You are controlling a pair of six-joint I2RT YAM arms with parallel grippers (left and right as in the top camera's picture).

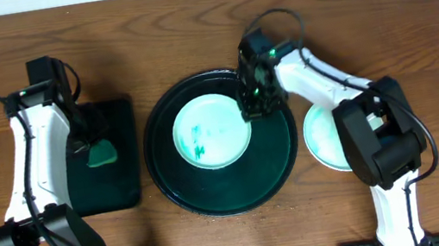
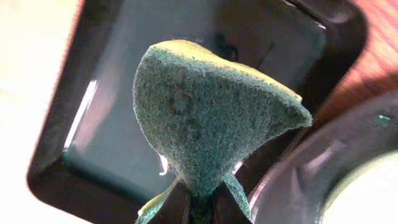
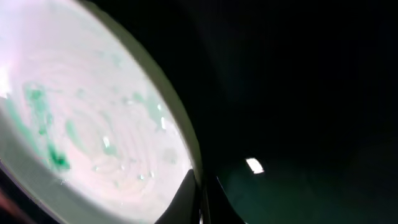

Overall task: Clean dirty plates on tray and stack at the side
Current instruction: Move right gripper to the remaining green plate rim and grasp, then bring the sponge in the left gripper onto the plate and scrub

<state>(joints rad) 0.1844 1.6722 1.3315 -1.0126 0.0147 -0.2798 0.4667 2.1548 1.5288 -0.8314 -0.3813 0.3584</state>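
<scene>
A pale plate [image 1: 208, 133] with green smears lies near the middle of the large round black tray [image 1: 167, 183]. My right gripper [image 1: 252, 109] is shut on this plate's right rim. The right wrist view shows its fingers [image 3: 202, 199] pinching the rim of the smeared plate [image 3: 81, 124] over the dark tray [image 3: 298, 93]. A pale turquoise plate [image 1: 322, 138] lies on the table right of the tray, partly hidden by my right arm. My left gripper [image 1: 88, 145] is shut on a green sponge [image 1: 103, 153]. It also shows in the left wrist view [image 2: 199, 208], holding the sponge [image 2: 211, 112].
A smaller rectangular black tray [image 1: 119, 181] sits left of the round tray, under the sponge; it fills the left wrist view [image 2: 112, 143]. The round tray's rim [image 2: 311, 168] and the plate's edge [image 2: 373, 193] show at that view's right. The table is brown wood.
</scene>
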